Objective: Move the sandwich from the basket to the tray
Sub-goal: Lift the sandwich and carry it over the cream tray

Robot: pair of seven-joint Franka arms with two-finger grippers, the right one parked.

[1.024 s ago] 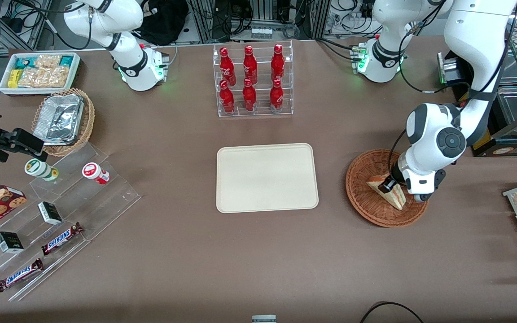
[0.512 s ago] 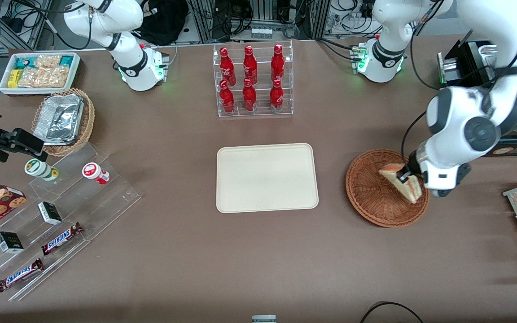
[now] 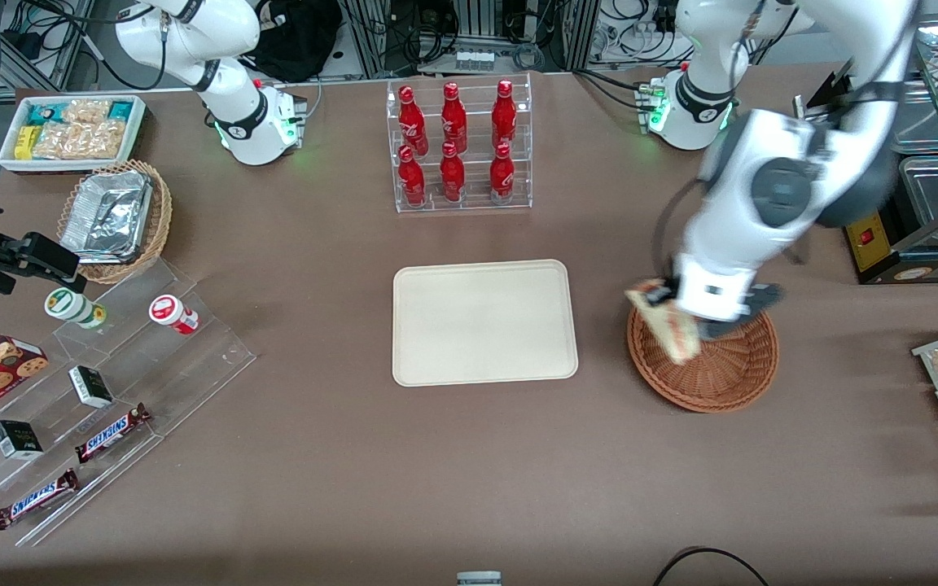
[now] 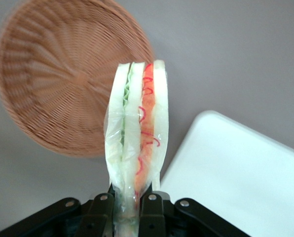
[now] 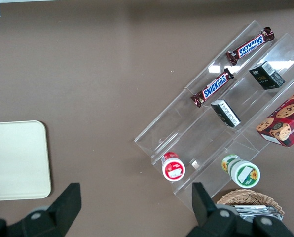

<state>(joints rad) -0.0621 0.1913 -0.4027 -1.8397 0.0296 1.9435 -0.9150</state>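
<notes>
Sandwich (image 3: 666,324) has lifted clear of the basket (image 3: 721,382); your gripper (image 4: 129,205) stays clamped on it; carry toward the tray (image 3: 484,322) at nine o'clock.

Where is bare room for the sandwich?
The flat cream-beige rectangular tray is bare; brown tabletop separates it from the round reddish-brown wicker basket. The gripper, above the basket's tray-side rim, grips the wrapped triangular sandwich.
</notes>
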